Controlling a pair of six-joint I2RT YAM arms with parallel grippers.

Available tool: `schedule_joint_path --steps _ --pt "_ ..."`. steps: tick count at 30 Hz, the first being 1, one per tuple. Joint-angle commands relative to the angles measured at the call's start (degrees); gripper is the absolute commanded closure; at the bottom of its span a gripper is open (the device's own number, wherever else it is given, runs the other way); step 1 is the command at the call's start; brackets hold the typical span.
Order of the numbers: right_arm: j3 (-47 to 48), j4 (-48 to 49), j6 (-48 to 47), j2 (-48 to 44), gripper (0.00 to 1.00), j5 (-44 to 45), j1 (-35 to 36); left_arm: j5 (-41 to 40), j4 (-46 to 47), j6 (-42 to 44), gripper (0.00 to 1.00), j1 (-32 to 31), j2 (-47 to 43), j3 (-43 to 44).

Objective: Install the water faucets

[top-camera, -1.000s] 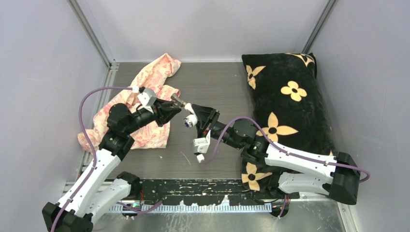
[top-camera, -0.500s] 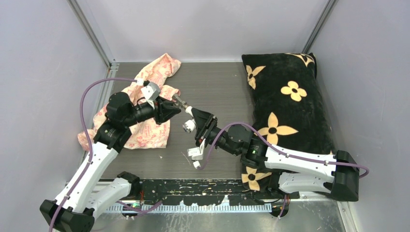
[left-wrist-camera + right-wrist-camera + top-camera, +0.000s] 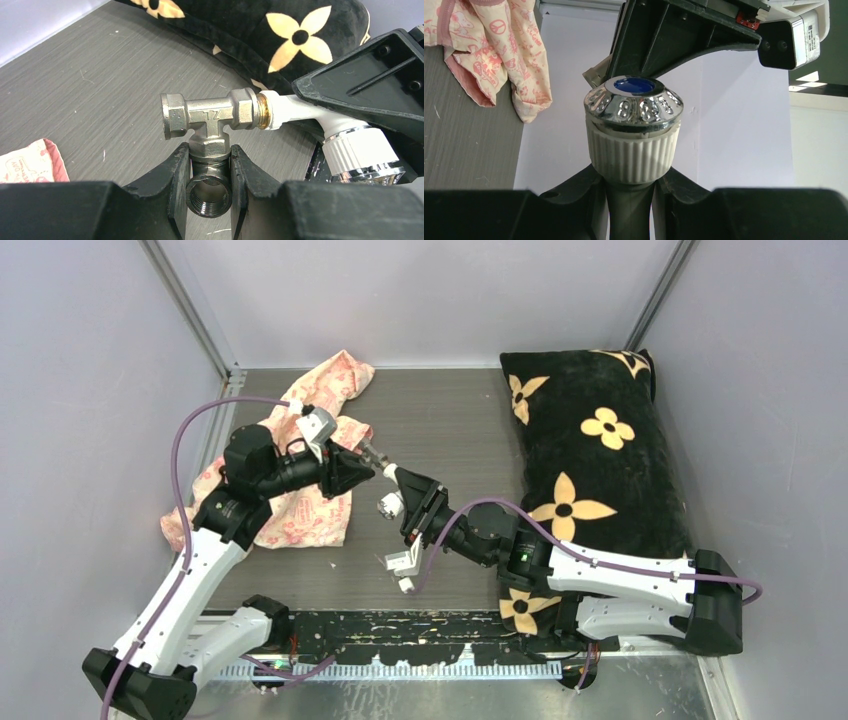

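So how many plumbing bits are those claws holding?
3. A metal tee clamped in the left gripper, and a white tap in the right gripper, its tip at the tee's end. Another metal fitting is joined to the tee's stem.

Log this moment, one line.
left gripper: shut on metal tee | right gripper: shut on white tap | tap's brass thread meets tee's side port

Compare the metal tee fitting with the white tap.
The tee fitting is bare silvery metal; the white tap carries a chrome-capped, blue-centred knob. The tee fitting has hex ends and an open threaded port; the white tap ends in a ribbed round knob. The left gripper clamps the tee fitting's stem; the right gripper clamps the white tap below its knob. Both meet at the tap's brass-coloured thread.
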Motion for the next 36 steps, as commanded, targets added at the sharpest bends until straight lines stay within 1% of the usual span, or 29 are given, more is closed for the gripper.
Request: schedule_joint_path --steps 1,13,22,29,36 --pt "3.14 1.6 -5.18 -1.18 0.99 -0.41 0.64 2.36 -1.16 1.6 1.0 0.12 -0.16 2.86" --pt "3.51 0.83 -5.29 -1.4 0.99 0.28 1.14 2.29 -1.36 1.91 1.0 0.13 0.43 2.38" --pt "2.56 2.45 -4.16 -0.75 0.99 1.61 1.14 2.69 -2.01 0.24 1.0 0.58 -0.19 3.93" --pt "1.84 3.3 -3.54 -0.84 0.99 1.5 1.14 3.25 1.26 -2.18 1.0 0.82 -1.26 3.11" --pt "1.47 3.29 -3.56 -2.84 0.99 3.77 1.14 0.61 2.27 -3.45 1.0 1.16 -1.61 3.36"
